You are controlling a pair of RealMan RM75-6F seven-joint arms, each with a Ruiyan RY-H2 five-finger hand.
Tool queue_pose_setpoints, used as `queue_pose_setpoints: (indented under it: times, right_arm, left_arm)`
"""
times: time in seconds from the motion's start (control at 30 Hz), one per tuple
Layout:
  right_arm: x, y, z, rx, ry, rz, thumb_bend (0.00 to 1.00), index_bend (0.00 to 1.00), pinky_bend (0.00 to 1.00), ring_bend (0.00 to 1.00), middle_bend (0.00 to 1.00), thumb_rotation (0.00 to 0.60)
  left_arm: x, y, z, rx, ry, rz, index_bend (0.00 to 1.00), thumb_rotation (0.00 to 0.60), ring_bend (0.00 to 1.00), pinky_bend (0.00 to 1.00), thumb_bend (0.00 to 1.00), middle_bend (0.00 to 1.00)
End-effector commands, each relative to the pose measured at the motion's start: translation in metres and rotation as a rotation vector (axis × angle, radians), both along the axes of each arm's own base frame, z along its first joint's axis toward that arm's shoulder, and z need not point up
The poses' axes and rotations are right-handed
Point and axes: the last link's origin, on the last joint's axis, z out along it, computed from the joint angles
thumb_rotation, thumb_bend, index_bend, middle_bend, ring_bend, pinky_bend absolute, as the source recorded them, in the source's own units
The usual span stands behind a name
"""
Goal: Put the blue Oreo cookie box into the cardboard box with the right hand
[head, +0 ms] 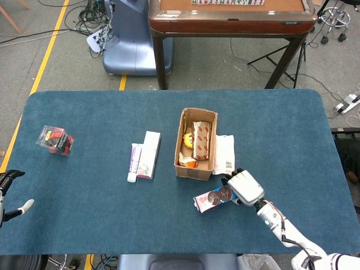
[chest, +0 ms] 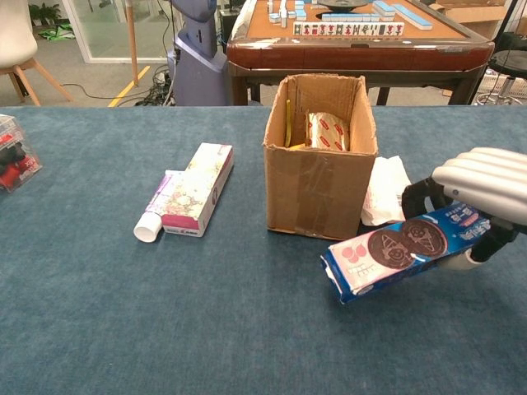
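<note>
My right hand [head: 244, 188] [chest: 482, 193] grips the far end of the blue Oreo cookie box [head: 210, 199] [chest: 395, 253]. The box hangs tilted just above the table, its pink end pointing left and low. The open cardboard box [head: 195, 143] [chest: 319, 160] stands just behind and to the left of it, with a wrapped snack and yellow items inside. My left hand [head: 8, 191] shows only at the left edge of the head view, fingers apart and holding nothing.
A white packet [head: 224, 153] [chest: 387, 189] lies against the cardboard box's right side. A toothpaste box and tube [head: 143, 155] [chest: 188, 197] lie left of it. A clear case [head: 54, 139] [chest: 11, 153] with red and black contents sits far left.
</note>
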Motion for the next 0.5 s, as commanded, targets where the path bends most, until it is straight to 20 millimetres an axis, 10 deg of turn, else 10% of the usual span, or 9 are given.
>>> queue_pose_setpoints:
  times: [0.03,0.5]
  right_arm:
    - [0.013,0.006,0.023,-0.007,-0.021,0.064,0.28,0.55,0.43,0.53,0.62,0.600]
    - [0.075,0.001,0.113,-0.260,0.086,0.281,0.28,0.55,0.43,0.53,0.61,0.600]
  left_arm:
    - [0.000,0.000,-0.002,-0.009,0.006,0.000,0.29,0.600,0.26,0.41,0.11,0.29]
    - [0.002,0.001,-0.009,-0.033,0.018,-0.002,0.29,0.600,0.26,0.41,0.11,0.29]
